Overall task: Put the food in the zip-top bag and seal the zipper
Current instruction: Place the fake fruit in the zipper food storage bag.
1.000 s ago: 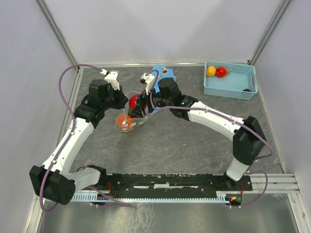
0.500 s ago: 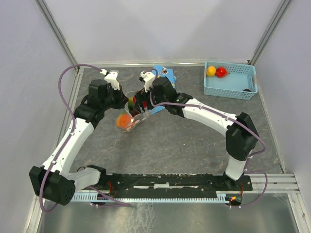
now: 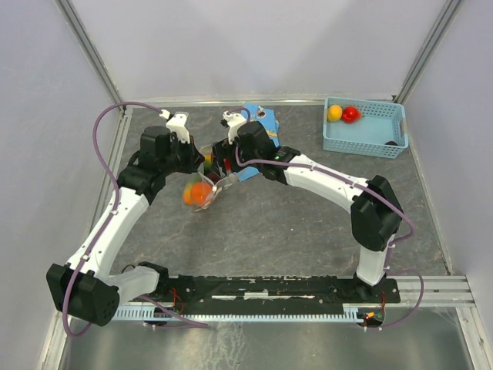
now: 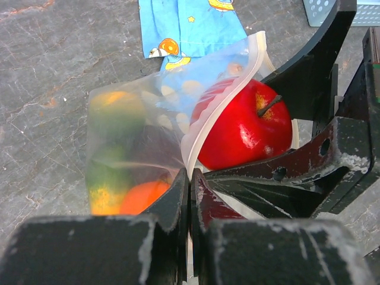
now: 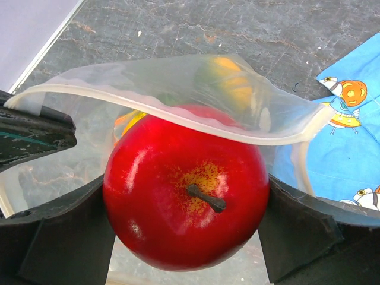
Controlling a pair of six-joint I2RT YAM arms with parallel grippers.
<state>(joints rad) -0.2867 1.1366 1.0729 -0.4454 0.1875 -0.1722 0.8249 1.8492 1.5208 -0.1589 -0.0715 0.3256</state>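
My left gripper [image 4: 190, 184] is shut on the mouth edge of the clear zip-top bag [image 4: 142, 119] and holds it up. Orange [image 4: 139, 196], green and yellow toy fruits show through the bag. My right gripper [image 5: 187, 202] is spread wide around a red apple [image 5: 184, 202] and holds it in the bag's open mouth, under the whitish zipper strip [image 5: 178, 113]. In the top view the two grippers meet over the bag [image 3: 202, 191] at mid-table. The apple also shows in the left wrist view [image 4: 246, 130].
A flat blue wrapper with orange prints [image 4: 190, 27] lies behind the bag. A light-blue mesh basket [image 3: 364, 127] at the back right holds a yellow fruit [image 3: 334, 112], a red fruit [image 3: 350, 114] and a dark one. Metal frame rails edge the table.
My right gripper has moved down with the red apple, from beside the bag into its open mouth. The left gripper still holds the bag's edge in about the same place.
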